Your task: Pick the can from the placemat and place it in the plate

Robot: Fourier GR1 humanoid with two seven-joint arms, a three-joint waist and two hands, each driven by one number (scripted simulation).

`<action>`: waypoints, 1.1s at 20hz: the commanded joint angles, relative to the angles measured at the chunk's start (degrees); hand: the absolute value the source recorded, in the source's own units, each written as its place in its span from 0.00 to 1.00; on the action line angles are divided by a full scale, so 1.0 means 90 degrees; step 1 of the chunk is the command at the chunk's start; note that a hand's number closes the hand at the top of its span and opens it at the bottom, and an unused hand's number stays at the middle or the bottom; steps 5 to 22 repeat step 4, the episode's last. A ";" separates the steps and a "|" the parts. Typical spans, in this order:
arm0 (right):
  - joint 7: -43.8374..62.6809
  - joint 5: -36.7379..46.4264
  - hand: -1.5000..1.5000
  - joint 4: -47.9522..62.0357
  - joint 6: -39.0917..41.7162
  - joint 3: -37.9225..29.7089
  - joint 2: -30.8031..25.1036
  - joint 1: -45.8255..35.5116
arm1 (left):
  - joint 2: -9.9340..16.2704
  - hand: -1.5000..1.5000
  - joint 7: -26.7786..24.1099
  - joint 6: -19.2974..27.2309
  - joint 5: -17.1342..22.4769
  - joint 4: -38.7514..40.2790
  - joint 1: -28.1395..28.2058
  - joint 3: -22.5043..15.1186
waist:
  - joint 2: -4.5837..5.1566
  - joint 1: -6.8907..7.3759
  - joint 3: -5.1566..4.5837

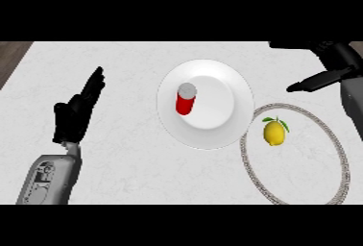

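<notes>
Two hands show: the left hand [77, 113] rests open with straight fingers, touching nothing; the right hand [322, 79], farther off, is open and empty too. One lemon [274, 132] lies on one placemat [249, 166] below it. One can [186, 99] stands upright on one plate [230, 79], between both hands.

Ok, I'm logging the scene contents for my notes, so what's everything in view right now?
can: one, red with grey top, upright on the plate, left of its middle
plate: one, white, counter centre
lemon: one, yellow with green leaf, on the placemat
placemat: one, round, white with patterned rim, right of the plate
counter: one, white marble
left robot hand: black, open, resting at left
right robot hand: black, open, upper right
</notes>
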 commanded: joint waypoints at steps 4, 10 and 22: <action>-0.0529 0.0029 0.00 0.0396 0.0364 -0.0125 -0.0613 0.0163 | -0.0103 0.50 0.0032 -0.0041 -0.0041 -0.0314 0.0186 -0.0187 | 0.0031 0.0131 0.0013; -0.0529 0.0029 0.00 0.0396 0.0364 -0.0125 -0.0613 0.0163 | -0.0103 0.50 0.0032 -0.0041 -0.0041 -0.0314 0.0186 -0.0187 | 0.0031 0.0131 0.0013; -0.0529 0.0029 0.00 0.0396 0.0364 -0.0125 -0.0613 0.0163 | -0.0103 0.50 0.0032 -0.0041 -0.0041 -0.0314 0.0186 -0.0187 | 0.0031 0.0131 0.0013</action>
